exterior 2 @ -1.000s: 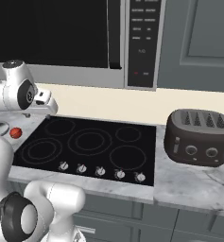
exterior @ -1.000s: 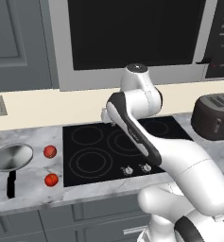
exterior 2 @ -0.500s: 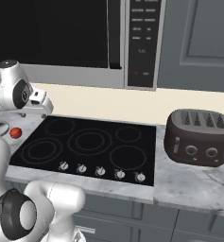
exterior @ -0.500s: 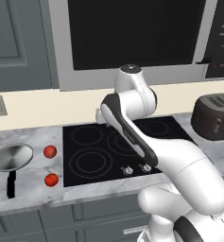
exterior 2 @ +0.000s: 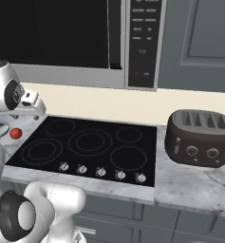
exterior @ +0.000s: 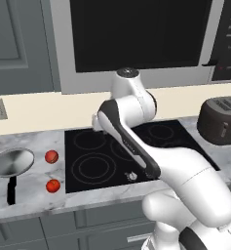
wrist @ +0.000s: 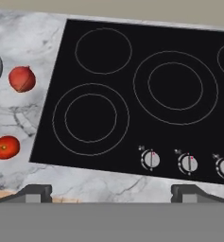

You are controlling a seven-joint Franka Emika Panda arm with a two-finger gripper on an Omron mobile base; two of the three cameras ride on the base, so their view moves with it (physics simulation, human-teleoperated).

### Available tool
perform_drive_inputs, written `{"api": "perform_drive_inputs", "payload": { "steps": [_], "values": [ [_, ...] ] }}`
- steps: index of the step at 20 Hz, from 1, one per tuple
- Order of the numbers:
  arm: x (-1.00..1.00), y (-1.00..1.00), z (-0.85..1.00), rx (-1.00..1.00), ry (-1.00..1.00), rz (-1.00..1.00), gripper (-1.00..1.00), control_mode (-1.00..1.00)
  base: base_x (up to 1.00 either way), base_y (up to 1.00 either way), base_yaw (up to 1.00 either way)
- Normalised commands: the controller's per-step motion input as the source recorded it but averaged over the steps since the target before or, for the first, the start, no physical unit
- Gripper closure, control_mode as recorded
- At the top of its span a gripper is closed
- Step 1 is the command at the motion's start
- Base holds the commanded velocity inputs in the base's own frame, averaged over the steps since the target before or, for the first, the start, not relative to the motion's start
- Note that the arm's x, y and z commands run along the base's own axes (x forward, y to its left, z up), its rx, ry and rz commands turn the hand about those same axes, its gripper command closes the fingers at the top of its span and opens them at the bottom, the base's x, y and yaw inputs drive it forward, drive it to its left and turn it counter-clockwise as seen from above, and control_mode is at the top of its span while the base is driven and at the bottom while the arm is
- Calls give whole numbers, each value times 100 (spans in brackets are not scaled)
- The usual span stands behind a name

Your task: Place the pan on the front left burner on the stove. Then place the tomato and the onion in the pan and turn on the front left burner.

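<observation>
Gripper (wrist: 111,191) hangs wide open and empty above the stove (wrist: 179,127), so I judge nothing is done yet. Near me, the knobs (wrist: 151,159); past them the front left burner (wrist: 90,118) lies bare. Left on the counter (exterior: 34,188) sit the tomato (exterior: 52,185) and onion (exterior: 51,156) — then the pan (exterior: 12,163). All steps remain.

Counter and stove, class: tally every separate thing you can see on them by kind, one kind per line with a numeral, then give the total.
Pan: 1
Tomato: 1
Onion: 1
Toaster: 1
Stove knobs, counted in the right base view: 5
Total: 9
</observation>
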Motion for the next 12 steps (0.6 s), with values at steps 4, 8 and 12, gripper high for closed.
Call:
{"api": "perform_drive_inputs", "payload": {
  "steps": [4,8,12],
  "values": [
    [-25,14,-9,0,1,0,-100,-100,0,0,0],
    [-12,24,-23,0,0,0,-100,-100,0,0,0],
    [-1,44,-12,0,0,0,-100,-100,0,0,0]
  ]
}}
